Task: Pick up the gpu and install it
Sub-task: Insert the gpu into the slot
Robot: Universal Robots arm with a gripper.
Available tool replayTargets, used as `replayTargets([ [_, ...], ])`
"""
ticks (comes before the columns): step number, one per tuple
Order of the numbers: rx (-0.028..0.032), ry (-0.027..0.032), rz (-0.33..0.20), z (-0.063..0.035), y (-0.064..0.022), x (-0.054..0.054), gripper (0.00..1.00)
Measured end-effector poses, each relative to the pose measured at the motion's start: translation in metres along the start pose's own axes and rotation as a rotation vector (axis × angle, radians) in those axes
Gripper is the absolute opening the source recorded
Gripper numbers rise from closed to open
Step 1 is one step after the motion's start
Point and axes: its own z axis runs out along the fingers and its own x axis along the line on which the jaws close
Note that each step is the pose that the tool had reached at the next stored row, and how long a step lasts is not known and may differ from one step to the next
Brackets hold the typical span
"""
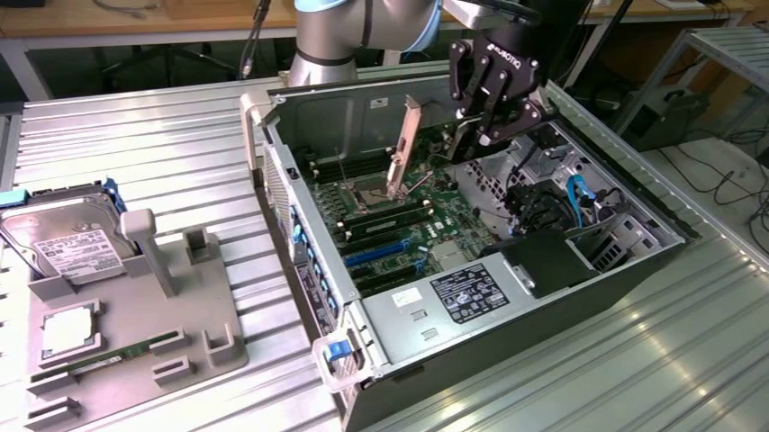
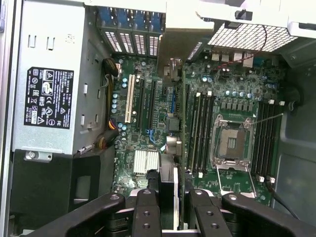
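The gpu (image 1: pixel 406 144) hangs on edge above the open computer case (image 1: pixel 301 270), its pale metal bracket strip pointing up and toward the exterior view's left. My gripper (image 1: pixel 487 135) is shut on the card's other end. In the wrist view the gpu (image 2: pixel 168 185) runs edge-on away from my gripper (image 2: pixel 173 210), between the two black fingers (image 2: pixel 147 212). It hovers over the motherboard (image 2: pixel 232 98), beside the expansion slots (image 2: pixel 148 103) and clear of them.
The power supply (image 1: pixel 481 292) with its label sits at the case's near end. Blue cables (image 1: pixel 577 193) and drive bays line the exterior view's right. A grey fixture tray (image 1: pixel 180 360) at the exterior view's left holds a hard drive (image 1: pixel 67 238), a processor (image 1: pixel 72 333) and a memory stick (image 1: pixel 108 360).
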Motion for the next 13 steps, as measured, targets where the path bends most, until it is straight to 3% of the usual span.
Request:
replayTargets([
  [6,0.0006,0.0005,0.000,0.0055,-0.0004,0.000,0.27],
  [13,0.0048,-0.0020,0.060,0.0165,-0.0009,0.001,0.27],
])
